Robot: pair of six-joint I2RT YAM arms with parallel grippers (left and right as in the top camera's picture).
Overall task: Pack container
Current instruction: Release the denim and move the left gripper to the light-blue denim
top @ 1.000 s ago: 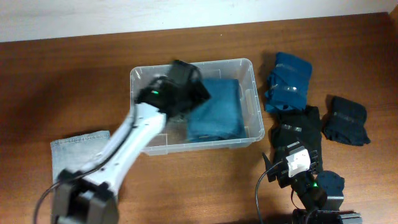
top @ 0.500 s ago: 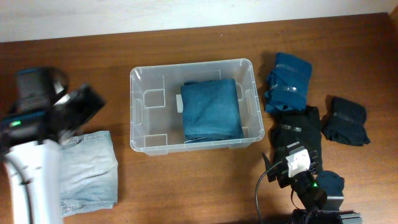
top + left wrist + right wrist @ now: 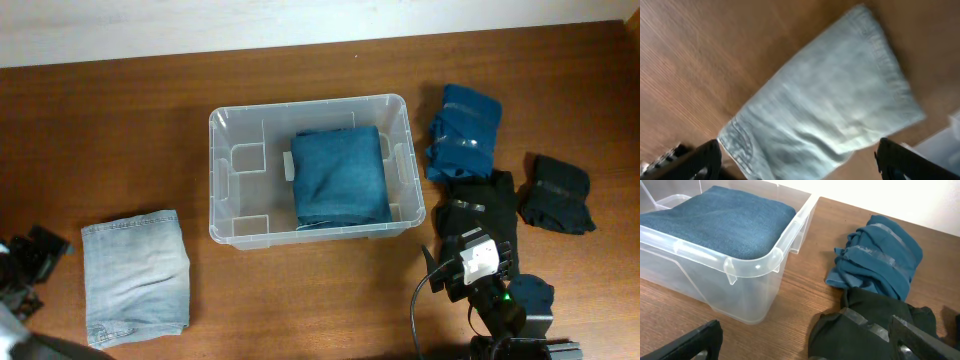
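Right gripper [image 3: 810,341] black, its arm [image 3: 522,318] bearing white block [image 3: 479,262] and green light [image 3: 507,295].

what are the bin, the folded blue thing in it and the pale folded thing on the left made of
The container: clear, glossy moulded plastic by the look; the table shows through its walls. The folded blue cloth inside: probably denim, matte with a fine woven grain. The pale folded garment: looks like washed light-blue denim, with a stitched hem in the left wrist view.

Folded teal denim [image 3: 340,177] fills the container's [image 3: 213,180] right half, and its left half is open. Light jeans [image 3: 135,275] to its left and dark garments [image 3: 478,205] to its right flank it on the worktop [image 3: 120,120].
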